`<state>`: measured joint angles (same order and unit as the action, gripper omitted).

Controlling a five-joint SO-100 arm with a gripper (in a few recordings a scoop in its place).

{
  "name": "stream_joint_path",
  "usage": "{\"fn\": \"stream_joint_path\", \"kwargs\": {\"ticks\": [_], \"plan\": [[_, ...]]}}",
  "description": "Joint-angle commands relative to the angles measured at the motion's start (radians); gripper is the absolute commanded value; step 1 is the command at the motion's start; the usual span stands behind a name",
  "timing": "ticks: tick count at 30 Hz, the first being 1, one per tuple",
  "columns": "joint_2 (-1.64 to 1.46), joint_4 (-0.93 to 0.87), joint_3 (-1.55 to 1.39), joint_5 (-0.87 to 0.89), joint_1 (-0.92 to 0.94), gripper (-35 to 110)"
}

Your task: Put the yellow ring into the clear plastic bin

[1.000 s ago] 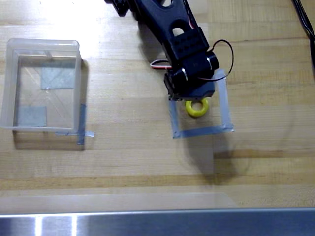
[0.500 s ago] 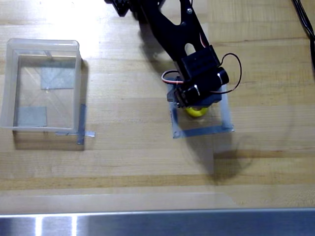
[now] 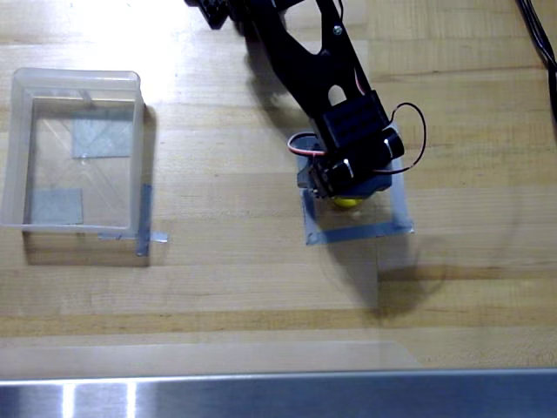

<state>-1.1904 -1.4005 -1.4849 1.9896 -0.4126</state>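
1. Yellow ring (image 3: 348,202): on the wooden desk (image 3: 261,279) inside the grey tape square (image 3: 357,232), mostly hidden beneath the hand (image 3: 346,193).
2. Hand: directly over the ring; opening and hold cannot be told.
3. Clear plastic bin (image 3: 17,148): far left, well apart.

Pale wooden table (image 3: 235,279), with clear plastic bin (image 3: 137,148), grey tape square (image 3: 359,231), yellow ring (image 3: 347,202).

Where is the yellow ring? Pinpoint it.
In the overhead view, the yellow ring lies right of centre inside the grey tape square, mostly hidden under the claw, far right of the clear plastic bin.
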Motion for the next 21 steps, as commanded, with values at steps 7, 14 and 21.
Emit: {"fn": "stream_joint_path", "kwargs": {"ticks": [7, 14, 21], "plan": [[-0.034, 0.000, 0.044, 0.071, -0.021, 22], [-0.032, 0.067, -0.032, 0.072, -0.009, 21], [-0.048, 0.169, -0.106, 0.072, -0.009, 21]]}}
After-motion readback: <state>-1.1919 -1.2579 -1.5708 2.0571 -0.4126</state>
